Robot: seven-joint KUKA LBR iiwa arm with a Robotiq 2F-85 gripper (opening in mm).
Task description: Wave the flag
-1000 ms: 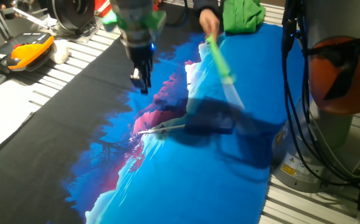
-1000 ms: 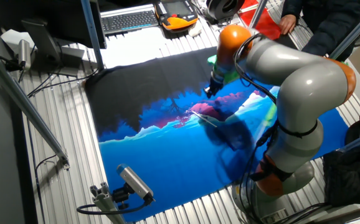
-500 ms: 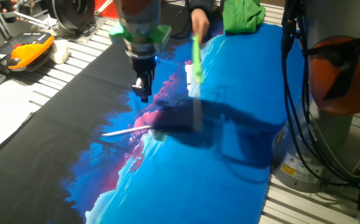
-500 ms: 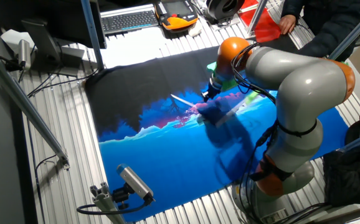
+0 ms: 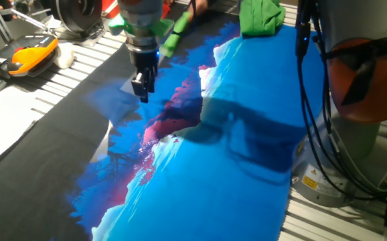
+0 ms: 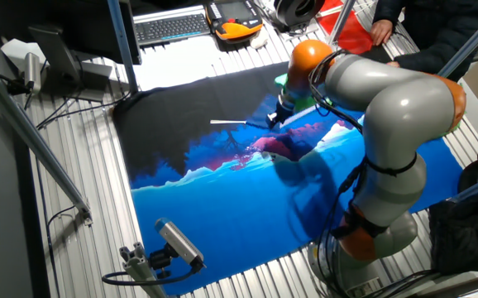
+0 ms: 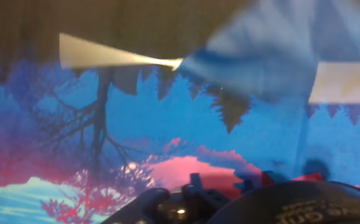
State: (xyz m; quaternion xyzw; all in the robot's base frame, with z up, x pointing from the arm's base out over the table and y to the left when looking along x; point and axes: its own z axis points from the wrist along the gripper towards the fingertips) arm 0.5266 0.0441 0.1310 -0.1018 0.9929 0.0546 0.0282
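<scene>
Hand view, nearest: dark gripper body fills the bottom edge, out of focus; fingertips not distinguishable there. Beyond it the printed tablecloth (image 7: pixel 105 137), blue with pink patches and black tree shapes. Across the top, the flag (image 7: pixel 255 56) is smeared by motion blur: white stick a tapering streak at left, cloth a pale blue-grey fan at right, edges impossible to trace. A white band at far right is cut off by the frame.

One fixed view: gripper (image 5: pixel 140 86) points down over the black-to-blue border of the tablecloth (image 5: pixel 247 187). The flag (image 5: pixel 116 104) shows only as a faint bluish-grey haze just left of and below the fingers; stick a white streak below the cloth. The fingers stand apart, not pinching the stick. A blurred green handle (image 5: pixel 173 33) sits behind the gripper. Green cloth (image 5: pixel 260 15) at the far edge, partly cropped.

Other fixed view: the stick reads as a thin white line, flag (image 6: pixel 231 122), low over the black part of the cloth, running toward the gripper (image 6: pixel 274 121), whose fingers are in view. Keyboard (image 6: pixel 171 26) on the far tabletop (image 6: pixel 82 215).
</scene>
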